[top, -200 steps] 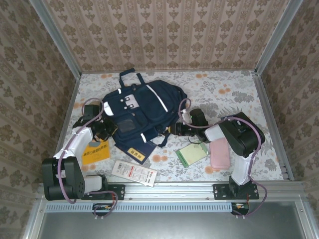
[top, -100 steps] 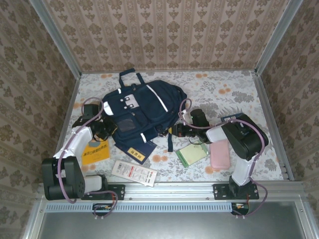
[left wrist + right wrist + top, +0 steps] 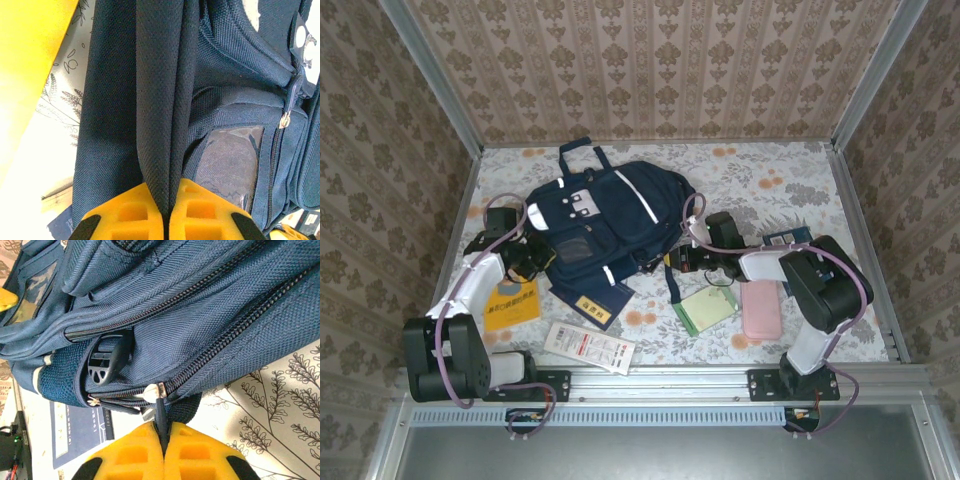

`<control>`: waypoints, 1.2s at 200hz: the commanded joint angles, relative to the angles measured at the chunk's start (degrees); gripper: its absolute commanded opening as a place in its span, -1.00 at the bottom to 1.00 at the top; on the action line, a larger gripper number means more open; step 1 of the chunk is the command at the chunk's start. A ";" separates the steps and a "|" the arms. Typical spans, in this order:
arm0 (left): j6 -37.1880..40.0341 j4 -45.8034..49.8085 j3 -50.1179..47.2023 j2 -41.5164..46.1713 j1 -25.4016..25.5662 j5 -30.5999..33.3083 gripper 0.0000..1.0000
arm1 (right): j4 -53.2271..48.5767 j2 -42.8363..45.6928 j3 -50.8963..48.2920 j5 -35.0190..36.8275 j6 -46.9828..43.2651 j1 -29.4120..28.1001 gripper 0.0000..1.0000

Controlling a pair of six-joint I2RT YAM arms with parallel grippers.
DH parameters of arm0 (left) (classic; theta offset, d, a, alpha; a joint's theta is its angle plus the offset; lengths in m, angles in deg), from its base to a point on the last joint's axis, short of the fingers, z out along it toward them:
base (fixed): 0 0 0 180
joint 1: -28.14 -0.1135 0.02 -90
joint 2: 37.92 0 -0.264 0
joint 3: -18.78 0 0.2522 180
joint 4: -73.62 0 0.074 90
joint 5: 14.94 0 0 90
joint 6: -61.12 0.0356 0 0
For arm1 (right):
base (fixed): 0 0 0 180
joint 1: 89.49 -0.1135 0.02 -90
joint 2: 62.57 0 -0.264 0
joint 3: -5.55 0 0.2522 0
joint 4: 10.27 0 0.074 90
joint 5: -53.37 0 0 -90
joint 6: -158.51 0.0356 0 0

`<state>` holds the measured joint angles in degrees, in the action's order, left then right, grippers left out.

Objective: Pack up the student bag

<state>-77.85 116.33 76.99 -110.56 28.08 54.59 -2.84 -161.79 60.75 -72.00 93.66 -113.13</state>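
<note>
The navy student bag (image 3: 605, 215) lies flat in the middle of the table, white stripes and grey buckle patch facing up. At its left edge my left gripper (image 3: 535, 260) is shut on a fold of the bag's dark mesh fabric (image 3: 162, 100), beside the clear pocket window (image 3: 227, 160). My right gripper (image 3: 672, 262) is at the bag's right side, shut on the black zipper pull (image 3: 161, 417) that hangs from the silver slider (image 3: 154, 391). The zip (image 3: 225, 347) is closed to the right of the slider and parted to its left.
A yellow booklet (image 3: 512, 305) lies under the left arm. A navy booklet (image 3: 592, 300) sticks out from below the bag. A white leaflet (image 3: 588, 347), a green notepad (image 3: 705, 308) and a pink case (image 3: 760, 308) lie near the front edge.
The right gripper has closed on the zipper pull at the bag's side, and the right arm's elbow has swung right. The left gripper keeps its hold in place.
</note>
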 commanded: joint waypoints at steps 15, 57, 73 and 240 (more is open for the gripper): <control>1.43 -1.20 2.21 -0.19 -0.87 0.58 -1.00 | -0.18 0.35 1.26 -3.68 0.42 0.86 -0.83; 1.69 -1.53 2.47 -0.48 -0.47 -0.25 -1.00 | 4.57 -4.14 2.97 -6.69 5.28 0.03 -0.65; 1.77 -1.53 2.44 -0.57 -0.45 -0.45 -1.00 | 5.83 -5.05 2.94 -6.02 6.29 0.06 -0.55; 2.12 -1.20 2.93 -1.10 -0.57 -0.63 -1.00 | 10.88 -4.44 -0.03 -5.27 10.58 1.30 -1.00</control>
<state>-77.00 116.13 77.69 -111.37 28.04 54.07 7.17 -167.70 61.90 -76.57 104.78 -112.78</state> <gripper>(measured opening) 0.055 0.066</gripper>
